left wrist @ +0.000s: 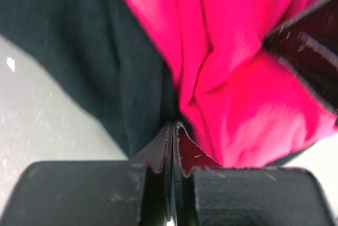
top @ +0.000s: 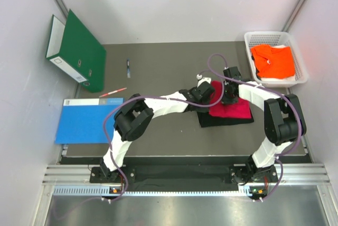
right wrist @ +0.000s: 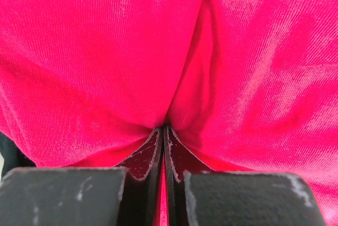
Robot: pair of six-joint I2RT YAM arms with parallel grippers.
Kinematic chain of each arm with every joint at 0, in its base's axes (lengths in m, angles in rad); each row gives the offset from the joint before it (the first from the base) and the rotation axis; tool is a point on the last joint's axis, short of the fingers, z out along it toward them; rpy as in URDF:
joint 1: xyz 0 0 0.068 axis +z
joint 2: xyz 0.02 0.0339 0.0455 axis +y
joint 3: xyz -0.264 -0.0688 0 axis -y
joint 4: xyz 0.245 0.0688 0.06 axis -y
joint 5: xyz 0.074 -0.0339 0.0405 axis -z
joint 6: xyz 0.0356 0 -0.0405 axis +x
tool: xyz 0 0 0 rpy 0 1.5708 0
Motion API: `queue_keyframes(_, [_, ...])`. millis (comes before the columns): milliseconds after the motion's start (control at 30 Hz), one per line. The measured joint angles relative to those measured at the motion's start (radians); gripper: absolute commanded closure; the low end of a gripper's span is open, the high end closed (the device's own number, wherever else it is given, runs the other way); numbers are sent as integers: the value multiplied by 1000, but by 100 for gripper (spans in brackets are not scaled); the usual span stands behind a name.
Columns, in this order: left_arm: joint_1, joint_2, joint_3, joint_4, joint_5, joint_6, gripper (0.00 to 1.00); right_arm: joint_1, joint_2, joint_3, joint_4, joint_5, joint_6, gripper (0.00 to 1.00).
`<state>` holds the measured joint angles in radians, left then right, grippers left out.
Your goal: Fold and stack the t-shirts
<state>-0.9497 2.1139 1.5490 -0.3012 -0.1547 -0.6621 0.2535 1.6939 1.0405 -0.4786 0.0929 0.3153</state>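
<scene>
Left wrist view shows left gripper (left wrist: 173, 126) pinching a fold of the black t-shirt (top: 232, 107), right gripper (right wrist: 162, 129) pinching a fold of the red t-shirt beside it, black t-shirt (top: 211, 121) directly beneath both.

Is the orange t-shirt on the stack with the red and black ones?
No: the orange t-shirt lies in the white basket at the far right, apart from the red t-shirt lying on the black t-shirt.

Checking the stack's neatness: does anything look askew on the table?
Yes. The red shirt sits offset on the black shirt, whose left and near edges stick out from under it, so the two are not lined up.
</scene>
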Motion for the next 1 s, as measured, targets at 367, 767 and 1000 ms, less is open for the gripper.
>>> queue_keyframes(367, [0, 50, 68, 13, -126, -23, 100, -7, 0, -1, 1, -13, -8, 100])
queue_keyframes(767, [109, 56, 69, 28, -283, -56, 100, -8, 0, -7, 14, -21, -20, 100])
queue_keyframes(1000, [192, 45, -15, 77, -278, -54, 100, -11, 0, -13, 23, -28, -26, 100])
